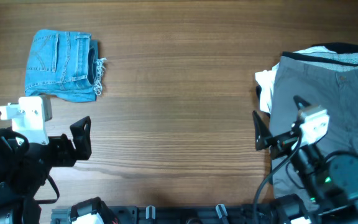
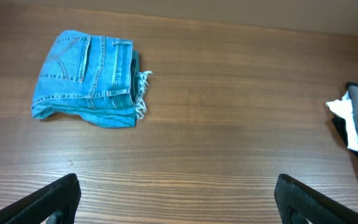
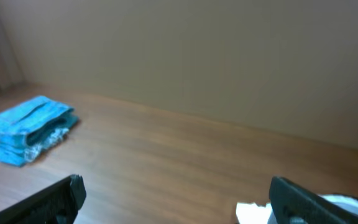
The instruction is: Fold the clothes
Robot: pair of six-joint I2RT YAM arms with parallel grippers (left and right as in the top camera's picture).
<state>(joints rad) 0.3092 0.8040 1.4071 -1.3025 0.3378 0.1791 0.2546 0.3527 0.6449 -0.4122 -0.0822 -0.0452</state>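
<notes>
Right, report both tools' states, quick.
Left tool: open, holding nothing.
Right tool: open, holding nothing.

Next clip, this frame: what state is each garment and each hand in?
jeans: folded into a compact bundle, frayed hems showing at one side.
grey trousers: laid out, not folded.
white garment: bunched, partly under the grey trousers.
left hand: open, holding nothing.
right hand: open, holding nothing.
</notes>
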